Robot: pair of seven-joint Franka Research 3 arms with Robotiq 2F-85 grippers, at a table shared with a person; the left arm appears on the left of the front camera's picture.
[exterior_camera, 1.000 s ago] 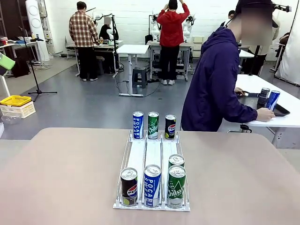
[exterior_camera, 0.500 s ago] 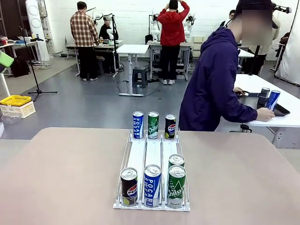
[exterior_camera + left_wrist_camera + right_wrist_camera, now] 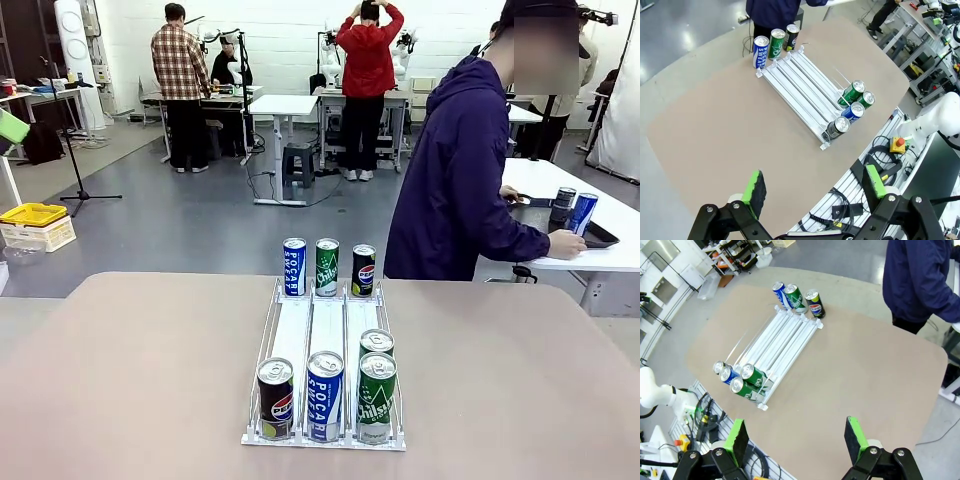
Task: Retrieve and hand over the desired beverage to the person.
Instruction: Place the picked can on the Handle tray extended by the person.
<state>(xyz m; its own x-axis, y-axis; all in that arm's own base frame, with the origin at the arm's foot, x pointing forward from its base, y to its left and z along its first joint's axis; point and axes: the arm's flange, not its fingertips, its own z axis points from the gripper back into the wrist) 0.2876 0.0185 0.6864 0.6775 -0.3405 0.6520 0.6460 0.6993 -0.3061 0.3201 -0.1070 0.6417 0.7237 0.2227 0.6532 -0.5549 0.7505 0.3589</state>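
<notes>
A white three-lane can rack (image 3: 327, 330) lies on the tan table. At its near end stand a black Pepsi can (image 3: 275, 398), a blue Pocari can (image 3: 324, 396) and two green Chilsung cans (image 3: 376, 397), one behind the other. Beyond its far end a blue can (image 3: 294, 266), a green can (image 3: 327, 266) and a Pepsi can (image 3: 363, 270) stand in a row. The person (image 3: 455, 180) in a dark navy-purple jacket stands at the far right, turned toward a side table. My left gripper (image 3: 815, 187) and right gripper (image 3: 796, 436) hang open high above the table, empty.
A white side table (image 3: 590, 215) at the far right carries two cans (image 3: 572, 210) and a dark tray. Several other people are in the background. A yellow bin (image 3: 33, 215) sits on the floor at the left. The table edge curves near both wrist views' robot base.
The person has shifted slightly; the cans and rack stay put.
</notes>
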